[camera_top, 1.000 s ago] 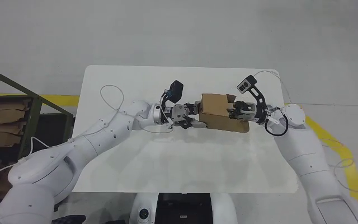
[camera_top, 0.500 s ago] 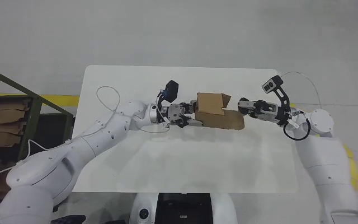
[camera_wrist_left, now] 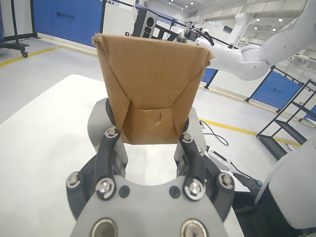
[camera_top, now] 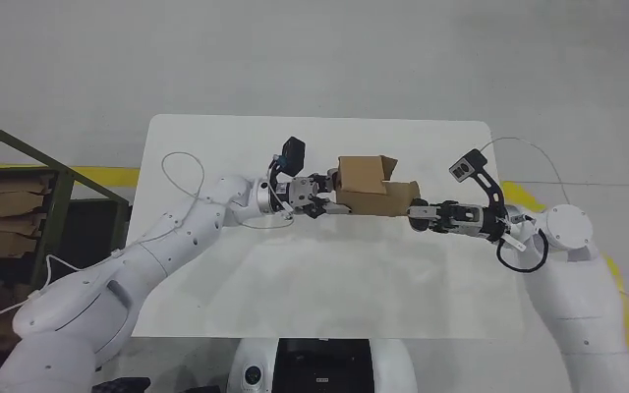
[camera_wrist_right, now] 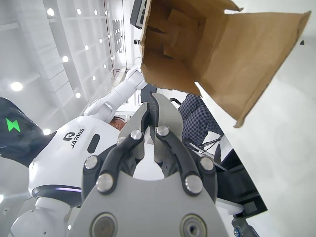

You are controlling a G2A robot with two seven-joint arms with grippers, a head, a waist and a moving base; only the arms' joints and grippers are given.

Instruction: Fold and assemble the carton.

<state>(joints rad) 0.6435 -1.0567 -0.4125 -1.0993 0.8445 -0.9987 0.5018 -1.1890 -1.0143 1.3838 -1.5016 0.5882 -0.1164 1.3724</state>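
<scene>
Carton point(camera_top: 362, 177): one. Grippers: two, left gripper point(camera_top: 325, 195) and right gripper point(camera_top: 414, 211). Table point(camera_top: 197, 138): one.

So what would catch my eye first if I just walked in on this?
The brown carton, held over the middle of the white table by the left arm's jaws, which are clamped on its closed end. Its open end, with one flap sticking out, faces the right arm's jaws, which are shut and empty just short of it.
</scene>
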